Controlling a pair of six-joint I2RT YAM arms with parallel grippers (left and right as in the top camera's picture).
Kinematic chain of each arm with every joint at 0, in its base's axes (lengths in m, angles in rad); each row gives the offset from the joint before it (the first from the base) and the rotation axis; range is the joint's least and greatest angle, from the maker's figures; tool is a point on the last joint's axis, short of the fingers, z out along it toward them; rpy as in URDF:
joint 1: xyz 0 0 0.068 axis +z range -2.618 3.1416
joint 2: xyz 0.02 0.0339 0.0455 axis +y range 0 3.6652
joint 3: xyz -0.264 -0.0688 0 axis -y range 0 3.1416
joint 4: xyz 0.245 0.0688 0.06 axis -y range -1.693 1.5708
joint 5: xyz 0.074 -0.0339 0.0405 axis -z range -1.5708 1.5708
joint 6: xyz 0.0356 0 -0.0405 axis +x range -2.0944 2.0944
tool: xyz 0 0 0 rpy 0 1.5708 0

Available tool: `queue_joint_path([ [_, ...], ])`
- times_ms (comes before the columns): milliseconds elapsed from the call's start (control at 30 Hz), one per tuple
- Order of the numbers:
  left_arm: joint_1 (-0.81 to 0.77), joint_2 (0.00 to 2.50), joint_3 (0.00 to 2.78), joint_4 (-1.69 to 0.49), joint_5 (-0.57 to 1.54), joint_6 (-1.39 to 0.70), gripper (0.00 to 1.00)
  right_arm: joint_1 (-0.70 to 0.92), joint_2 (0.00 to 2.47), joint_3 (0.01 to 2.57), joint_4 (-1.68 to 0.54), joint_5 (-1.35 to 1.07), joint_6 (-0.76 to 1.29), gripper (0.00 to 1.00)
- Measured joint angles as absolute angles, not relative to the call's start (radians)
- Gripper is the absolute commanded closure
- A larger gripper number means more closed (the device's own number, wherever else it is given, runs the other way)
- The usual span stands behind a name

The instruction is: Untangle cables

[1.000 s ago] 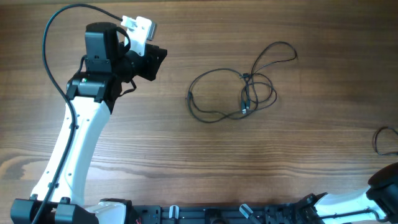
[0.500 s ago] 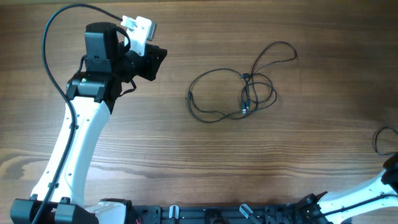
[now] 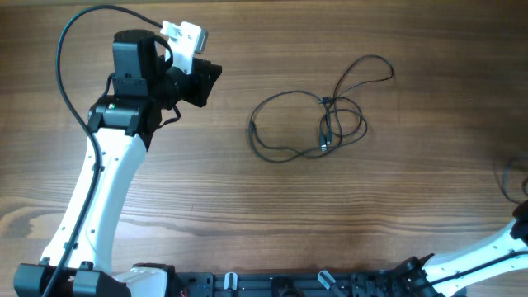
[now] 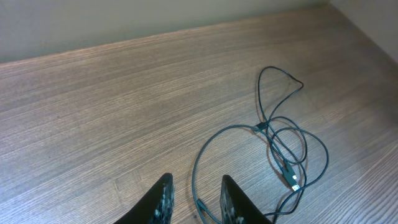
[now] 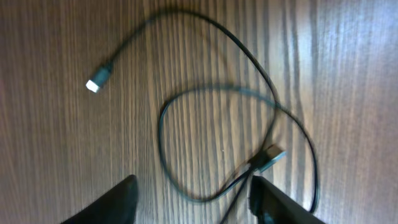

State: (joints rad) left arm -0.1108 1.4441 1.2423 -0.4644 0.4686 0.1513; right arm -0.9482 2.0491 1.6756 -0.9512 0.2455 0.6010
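A thin black cable (image 3: 318, 122) lies in loose tangled loops on the wooden table at centre right; it also shows in the left wrist view (image 4: 280, 155) with a small plug end. My left gripper (image 4: 194, 199) is open and empty, hovering left of this cable, its fingertips high above the table. A second thin black cable (image 5: 236, 124) with plug ends lies in loops below my right gripper (image 5: 193, 202), which is open and empty. In the overhead view only a bit of this cable (image 3: 505, 177) shows at the right edge; the right gripper itself is out of frame there.
The left arm (image 3: 124, 107) stands over the table's left part with its own thick black cable arching above. Part of the right arm (image 3: 487, 252) shows at the bottom right corner. A black rail (image 3: 289, 285) runs along the front edge.
The right arm has lowered its gripper. The left arm and the centre cable have not moved.
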Motion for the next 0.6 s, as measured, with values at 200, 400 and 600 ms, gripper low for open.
queue_joint_path([
  [200,-0.111,1.444,1.242,-0.465,0.469,0.151,0.74,-0.948,2.056,1.675,-0.926,0.088,0.524,0.28],
  [400,-0.111,1.444,1.242,-0.468,0.469,0.149,0.47,-0.941,2.048,1.675,-0.958,0.025,0.51,0.26],
  [600,-0.111,1.444,1.242,-0.474,0.469,0.148,0.31,-0.779,1.877,1.674,-1.015,0.015,0.484,0.25],
])
